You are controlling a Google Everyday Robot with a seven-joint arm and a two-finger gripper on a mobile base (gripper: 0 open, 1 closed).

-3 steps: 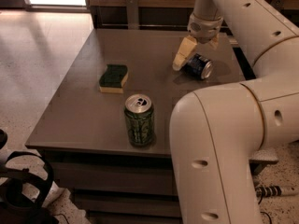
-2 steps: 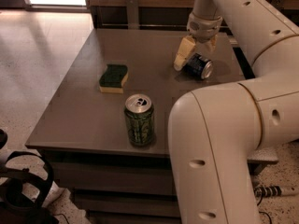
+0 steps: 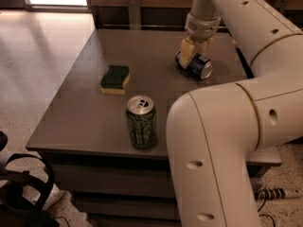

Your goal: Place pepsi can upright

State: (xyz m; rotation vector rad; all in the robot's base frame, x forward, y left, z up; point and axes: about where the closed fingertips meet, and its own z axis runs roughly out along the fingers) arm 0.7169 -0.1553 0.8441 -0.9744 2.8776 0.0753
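Blue pepsi can (image 3: 199,66): it is lying on its side on the table, in the upper right of the frame. One silver end is facing the lower right.
Gripper (image 3: 188,56): it is hanging from above, right at the left end of the pepsi can. Its yellow part is touching the can or sitting just beside it. I cannot tell if it is spread wide or pinching the can.
Arm (image 3: 222,141): it is big and white and is filling the right side of the frame. It is curving from the bottom up to the top, where it is joining the gripper.
Table (image 3: 85,122): it is grey and flat and is holding both cans and the sponge.
Green can (image 3: 141,123): it is standing upright near the front edge, in the lower middle, well apart from the pepsi can. Its silver top is facing up.
Sponge (image 3: 115,79): it is lying flat, up and left of the green can, with its green side on top and yellow below.
Floor (image 3: 38,56): it is pale and is shining with light in the upper left.
Power strip (image 3: 279,193): it is lying on the floor in the lower right.
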